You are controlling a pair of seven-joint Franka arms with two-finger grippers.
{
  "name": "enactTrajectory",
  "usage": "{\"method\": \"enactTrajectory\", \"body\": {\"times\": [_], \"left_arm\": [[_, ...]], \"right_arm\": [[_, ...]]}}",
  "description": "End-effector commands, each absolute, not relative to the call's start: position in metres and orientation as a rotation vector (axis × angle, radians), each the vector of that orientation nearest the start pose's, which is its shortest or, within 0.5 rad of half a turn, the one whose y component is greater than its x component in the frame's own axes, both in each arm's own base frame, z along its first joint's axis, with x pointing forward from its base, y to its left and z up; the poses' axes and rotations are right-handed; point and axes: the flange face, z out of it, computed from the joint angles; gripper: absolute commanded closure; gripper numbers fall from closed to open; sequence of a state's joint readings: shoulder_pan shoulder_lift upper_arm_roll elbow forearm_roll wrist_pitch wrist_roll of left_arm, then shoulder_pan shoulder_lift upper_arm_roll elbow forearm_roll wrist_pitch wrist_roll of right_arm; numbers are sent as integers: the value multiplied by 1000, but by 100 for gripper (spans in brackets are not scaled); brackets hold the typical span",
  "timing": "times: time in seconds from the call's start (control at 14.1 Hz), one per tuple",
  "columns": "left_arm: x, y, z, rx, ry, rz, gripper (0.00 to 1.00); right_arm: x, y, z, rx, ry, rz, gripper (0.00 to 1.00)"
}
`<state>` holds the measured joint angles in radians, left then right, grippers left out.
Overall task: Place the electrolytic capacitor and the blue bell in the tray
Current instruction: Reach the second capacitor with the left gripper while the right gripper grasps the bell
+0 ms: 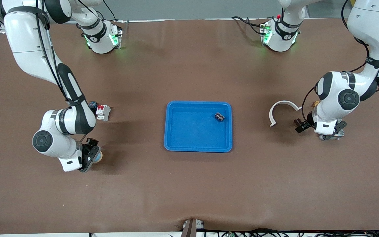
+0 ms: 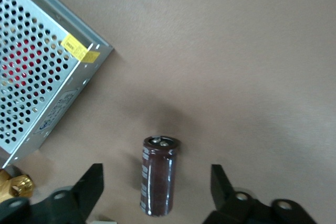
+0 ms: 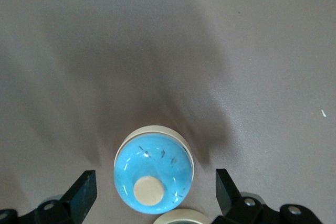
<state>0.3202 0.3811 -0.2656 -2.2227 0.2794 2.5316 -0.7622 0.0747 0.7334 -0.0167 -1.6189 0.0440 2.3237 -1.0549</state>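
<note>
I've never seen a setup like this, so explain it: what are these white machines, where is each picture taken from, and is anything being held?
These are two robot arms at a brown table. One picture looks down from across the table; the other two come from cameras on each wrist. The left gripper straddles a dark capacitor lying beside a grey mesh box, fingers apart, not gripping. The right gripper is open around a blue bell. Nothing is lifted. A blue tray sits mid-table with a small dark part inside.

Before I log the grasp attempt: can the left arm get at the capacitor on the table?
Probably yes. The left gripper hangs over the capacitor, open fingers flanking it, nothing between; the grey mesh box sits clear beside it.
</note>
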Motion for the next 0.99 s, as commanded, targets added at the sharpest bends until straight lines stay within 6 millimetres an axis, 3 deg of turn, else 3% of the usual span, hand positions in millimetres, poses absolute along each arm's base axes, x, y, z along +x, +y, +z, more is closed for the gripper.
{"method": "enactTrajectory", "body": {"times": [0.0, 0.21, 0.43, 0.5, 0.64, 0.78, 0.92], "left_arm": [[537, 25, 194, -2948, -873, 28, 19], [535, 25, 186, -2948, -874, 54, 23], [535, 22, 179, -2944, -893, 72, 45], [535, 23, 179, -2943, -893, 72, 47], [534, 22, 178, -2940, -892, 83, 67], [536, 20, 183, -2939, -888, 72, 100], [543, 19, 193, -2929, -886, 72, 100]], "right_arm": [[685, 43, 184, -2645, -1597, 7, 0], [685, 44, 179, -2645, -1597, 7, 0], [685, 44, 178, -2646, -1592, 2, 0], [685, 44, 177, -2645, -1586, 2, 0], [685, 44, 177, -2647, -1583, -9, 0], [685, 45, 175, -2645, -1582, -8, 0], [684, 45, 173, -2645, -1575, -8, 0]]}}
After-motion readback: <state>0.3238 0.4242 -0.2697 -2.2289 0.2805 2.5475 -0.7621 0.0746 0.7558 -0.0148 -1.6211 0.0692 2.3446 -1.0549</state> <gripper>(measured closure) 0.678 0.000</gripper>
